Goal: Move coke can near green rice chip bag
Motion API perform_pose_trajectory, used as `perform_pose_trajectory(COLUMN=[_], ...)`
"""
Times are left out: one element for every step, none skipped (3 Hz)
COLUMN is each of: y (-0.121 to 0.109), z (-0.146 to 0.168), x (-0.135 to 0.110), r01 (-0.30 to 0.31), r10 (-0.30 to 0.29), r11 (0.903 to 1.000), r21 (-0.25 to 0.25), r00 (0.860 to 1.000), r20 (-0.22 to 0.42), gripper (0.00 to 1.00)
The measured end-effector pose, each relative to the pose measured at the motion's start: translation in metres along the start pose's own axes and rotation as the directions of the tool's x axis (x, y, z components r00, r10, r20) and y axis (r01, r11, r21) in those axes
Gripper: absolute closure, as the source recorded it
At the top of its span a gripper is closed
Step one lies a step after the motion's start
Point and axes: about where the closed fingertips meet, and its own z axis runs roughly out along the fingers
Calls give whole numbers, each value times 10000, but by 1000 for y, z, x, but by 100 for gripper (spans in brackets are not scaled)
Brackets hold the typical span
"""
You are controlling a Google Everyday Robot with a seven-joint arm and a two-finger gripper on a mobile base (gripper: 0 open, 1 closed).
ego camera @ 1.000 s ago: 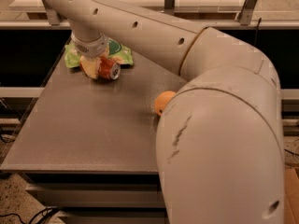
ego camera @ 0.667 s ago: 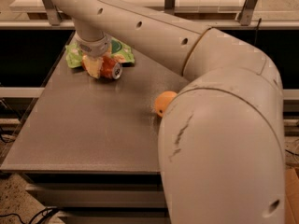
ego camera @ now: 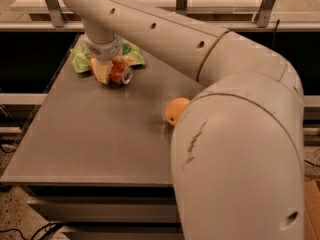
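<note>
The coke can [ego camera: 120,73] is red with a silver end. It lies tilted on its side at the back left of the table, right against the front edge of the green rice chip bag [ego camera: 80,60]. The bag is flat and light green, and it shows on both sides of the wrist. My gripper [ego camera: 104,71] reaches straight down from the arm onto the can. One cream finger [ego camera: 101,72] crosses the can's front, and the gripper is opening at the can. The can's middle is hidden by the finger.
A round orange fruit [ego camera: 175,111] lies on the grey table [ego camera: 95,139] to the right of middle, half hidden by my arm's large white housing [ego camera: 235,159]. Metal rails and posts run along the back.
The gripper and can have shifted very slightly to the right beside the bag. The bag has also shifted slightly right, and the orange has not moved.
</note>
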Motion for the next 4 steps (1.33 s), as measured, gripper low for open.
perform_pose_trajectory(y=[0,1,2,2], z=[1,1,1,0], x=[0,-1,-1,-2], r01=[25,58,152,196], r10=[-25,-58,-150,-194], r11=[10000,9999,9998,9997], r21=[-74,-98,-126,-125], r00=[10000,9999,9998,9996], r20=[25,83,165,208], gripper=[0,0,0,0])
